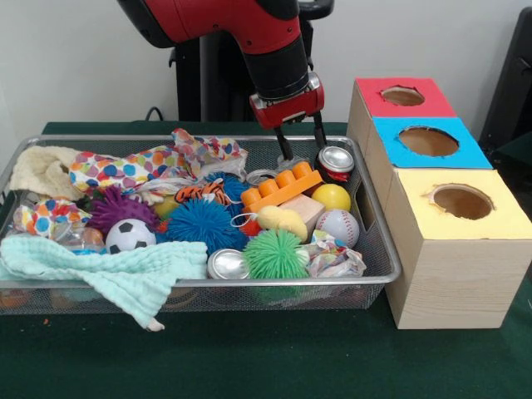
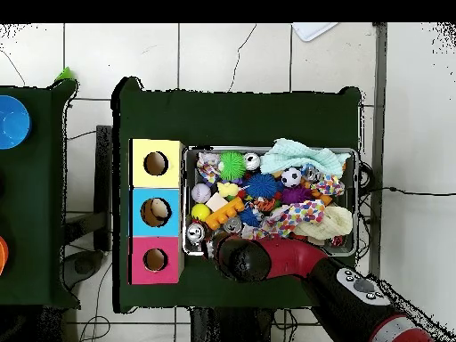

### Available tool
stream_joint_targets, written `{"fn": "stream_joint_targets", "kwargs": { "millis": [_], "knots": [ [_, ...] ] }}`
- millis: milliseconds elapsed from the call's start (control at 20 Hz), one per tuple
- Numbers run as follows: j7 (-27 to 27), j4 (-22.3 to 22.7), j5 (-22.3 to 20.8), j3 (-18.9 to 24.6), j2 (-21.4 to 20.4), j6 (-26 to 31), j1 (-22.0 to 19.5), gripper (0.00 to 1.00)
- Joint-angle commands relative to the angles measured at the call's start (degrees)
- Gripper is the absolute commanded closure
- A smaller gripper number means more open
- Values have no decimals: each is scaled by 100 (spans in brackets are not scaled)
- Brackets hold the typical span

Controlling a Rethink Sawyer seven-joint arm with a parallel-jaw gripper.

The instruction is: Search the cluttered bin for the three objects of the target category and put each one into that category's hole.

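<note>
Green felt bench carrying wire-mesh bin and wooden box with red, blue, yellow round-holed tops, released tool low beside shiny cylindrical soda can lying in the bin's far corner nearest the box

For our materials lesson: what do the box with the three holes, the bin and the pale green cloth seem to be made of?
The box looks like light unfinished wood, with visible grain on its sides and red, blue and yellow painted or papered tops. The bin appears to be silver metal wire mesh, with see-through walls and a shiny rim. The pale green cloth seems a soft crinkled woven fabric, draping limply over the rim.
</note>
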Motion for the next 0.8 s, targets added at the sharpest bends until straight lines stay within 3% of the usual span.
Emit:
{"fn": "stream_joint_targets", "kwargs": {
  "millis": [50, 800],
  "knots": [
    [-239, -595, -352, 174, 45, 378, -94, 0],
    [-232, -463, -225, 270, -187, 539, -128, 0]
  ]
}}
